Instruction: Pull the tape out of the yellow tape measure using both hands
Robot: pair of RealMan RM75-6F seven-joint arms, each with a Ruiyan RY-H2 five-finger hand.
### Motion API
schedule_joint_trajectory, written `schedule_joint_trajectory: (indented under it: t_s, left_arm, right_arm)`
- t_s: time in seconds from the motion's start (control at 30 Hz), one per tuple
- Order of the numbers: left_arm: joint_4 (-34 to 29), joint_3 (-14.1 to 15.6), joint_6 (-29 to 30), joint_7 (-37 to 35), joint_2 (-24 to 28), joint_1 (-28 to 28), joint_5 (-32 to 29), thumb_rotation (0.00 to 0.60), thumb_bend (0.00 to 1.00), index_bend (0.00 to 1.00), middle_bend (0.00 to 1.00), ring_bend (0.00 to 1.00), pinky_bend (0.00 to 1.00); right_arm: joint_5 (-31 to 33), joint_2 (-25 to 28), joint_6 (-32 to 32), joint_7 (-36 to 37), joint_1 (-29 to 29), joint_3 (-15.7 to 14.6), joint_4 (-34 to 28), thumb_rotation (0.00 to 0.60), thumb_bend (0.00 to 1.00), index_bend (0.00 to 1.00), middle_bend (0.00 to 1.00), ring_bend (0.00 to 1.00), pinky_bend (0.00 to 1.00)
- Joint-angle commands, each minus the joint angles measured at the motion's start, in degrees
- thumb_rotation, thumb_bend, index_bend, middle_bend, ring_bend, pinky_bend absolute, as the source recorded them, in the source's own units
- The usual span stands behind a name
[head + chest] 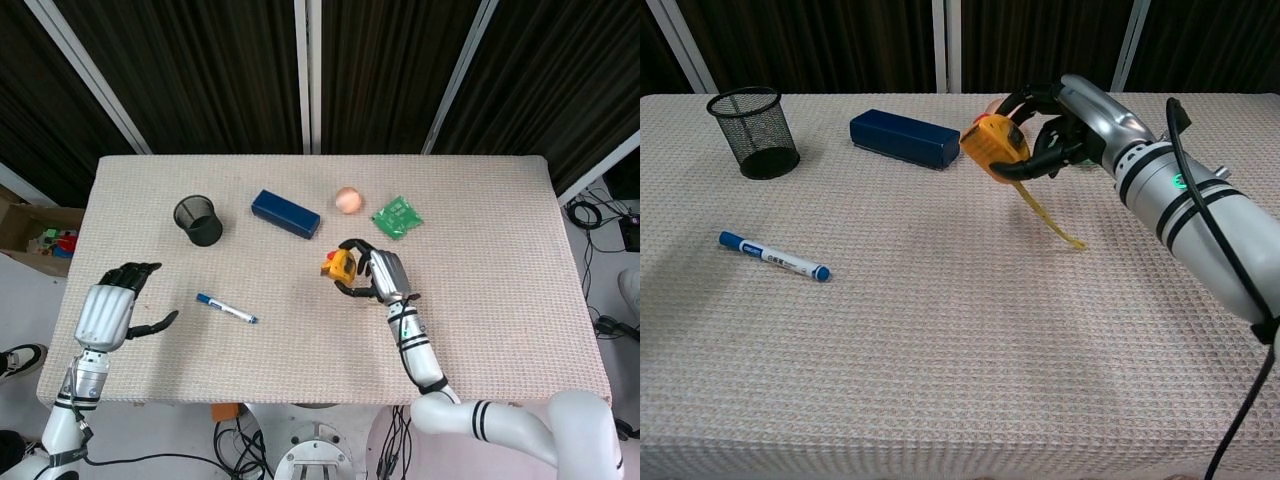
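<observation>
My right hand (pixel 385 274) (pixel 1068 122) holds the yellow tape measure (pixel 342 265) (pixel 993 146) lifted above the middle of the table. In the chest view a short yellow strip of tape (pixel 1052 220) hangs from the case down toward the cloth. My left hand (pixel 112 308) hovers open over the table's left edge, fingers apart, holding nothing; the chest view does not show it.
A blue marker (pixel 226 308) (pixel 773 256) lies front left. At the back stand a black mesh cup (pixel 198 220) (pixel 753 131), a dark blue box (pixel 286 213) (pixel 904 138), an orange ball (pixel 347 199) and a green packet (pixel 397 217). The table (pixel 500 300) is covered in beige woven cloth.
</observation>
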Motion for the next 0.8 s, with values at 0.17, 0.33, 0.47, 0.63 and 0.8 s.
schedule_joint_trajectory:
  t_s: [0.17, 0.33, 0.47, 0.63, 0.8]
  left_arm:
    - [-5.24, -3.22, -3.49, 5.0, 0.41, -4.36, -1.45, 0.154, 0.17, 0.22, 0.27, 0.22, 0.32]
    - [-8.32, -5.88, -4.14, 10.23, -0.79, -7.66, -1.33, 0.221, 0.17, 0.22, 0.27, 0.22, 0.32]
    - [-9.44, -8.74, -3.8, 17.63, -4.47, -10.68, -2.67, 0.314, 0.17, 0.23, 0.27, 0.23, 0.32]
    - [-9.26, -11.35, -4.95, 23.81, -9.72, -14.72, -5.8, 0.405, 0.18, 0.25, 0.29, 0.27, 0.37]
    - [-7.15, -12.38, -6.05, 26.35, -14.47, -18.47, -7.16, 0.393, 0.18, 0.29, 0.35, 0.33, 0.44]
  right_arm:
    - [2.58, -8.48, -4.49, 14.09, 2.14, 6.75, 4.24, 0.6, 0.36, 0.77, 0.65, 0.58, 0.65]
    - [-0.62, -10.95, -5.73, 23.22, 3.05, 8.15, 6.92, 0.6, 0.37, 0.77, 0.65, 0.58, 0.65]
    - [-2.49, -11.91, -6.11, 26.07, 3.63, 8.09, 8.28, 0.6, 0.37, 0.77, 0.65, 0.58, 0.65]
    - [-2.66, -12.0, -6.6, 27.48, 3.55, 8.54, 7.82, 0.6, 0.37, 0.77, 0.65, 0.58, 0.65]
    - [-2.37, -11.92, -6.74, 26.79, 3.46, 8.84, 7.98, 0.6, 0.37, 0.77, 0.65, 0.58, 0.65]
